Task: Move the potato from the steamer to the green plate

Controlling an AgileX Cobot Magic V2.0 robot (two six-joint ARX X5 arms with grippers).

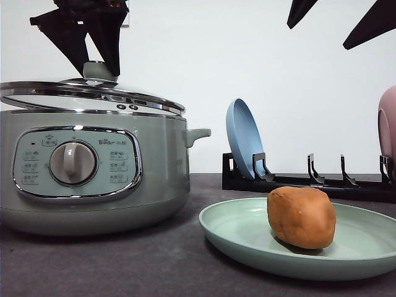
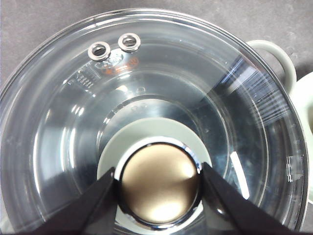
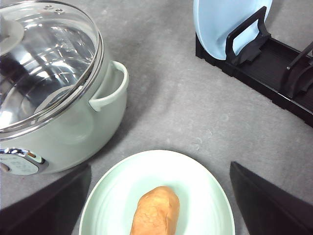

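Observation:
The orange-brown potato (image 1: 301,216) (image 3: 155,213) lies on the pale green plate (image 1: 235,241) (image 3: 112,186) at the front right. To the left stands the sage-green steamer (image 1: 161,161) (image 3: 78,127). Its glass lid (image 1: 93,96) (image 2: 63,112) (image 3: 44,58) rests slightly tilted on the chrome rim. My left gripper (image 1: 99,62) (image 2: 159,183) is shut on the lid's knob (image 2: 159,169), a finger pressed on each side. High above the plate, my right gripper (image 1: 337,21) (image 3: 160,169) is open, with nothing between its fingers.
A black dish rack (image 1: 297,182) (image 3: 274,68) runs along the back right, holding an upright blue plate (image 1: 243,139) (image 3: 220,19) and a pink dish (image 1: 388,124) at the far right edge. Dark grey tabletop lies between steamer, plate and rack.

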